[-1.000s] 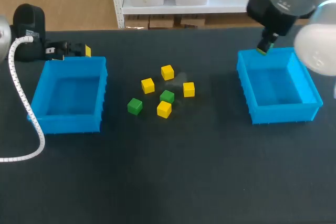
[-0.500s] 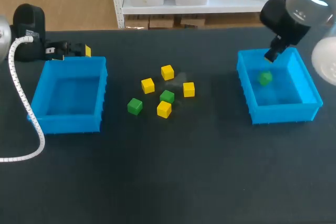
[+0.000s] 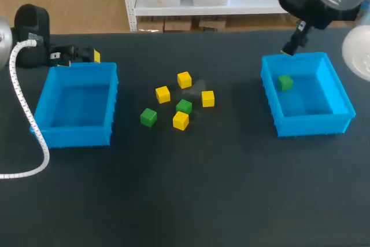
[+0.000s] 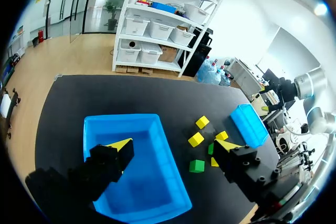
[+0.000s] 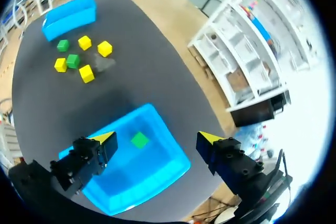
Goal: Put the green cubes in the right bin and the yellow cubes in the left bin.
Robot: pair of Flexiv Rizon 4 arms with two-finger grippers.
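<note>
One green cube (image 3: 284, 82) lies inside the right bin (image 3: 306, 124), close to that bin's upper left corner, at the right of the head view. In the right wrist view it sits on the blue floor under the gap between the fingers. The left bin (image 3: 75, 134), at the left of the frame, shows its bare blue floor. Between the two bins, in the upper middle of the frame, a loose cluster rests on the dark desk (image 3: 202, 189): four yellow cubes (image 3: 184, 79) and two green cubes (image 3: 184, 107). One green sits in the middle of the cluster, just beside the lowest yellow, and the other lies at the cluster's left edge. The right hand (image 3: 287, 50) hangs above the upper left corner of the right bin, in the upper right of the frame, its fingers wide apart and gripping nothing. The left hand (image 3: 87, 55) is at the upper left, just behind the far wall of the left bin. Its wrist view shows the yellow-tipped fingers spread wide over that bin, holding nothing.
</note>
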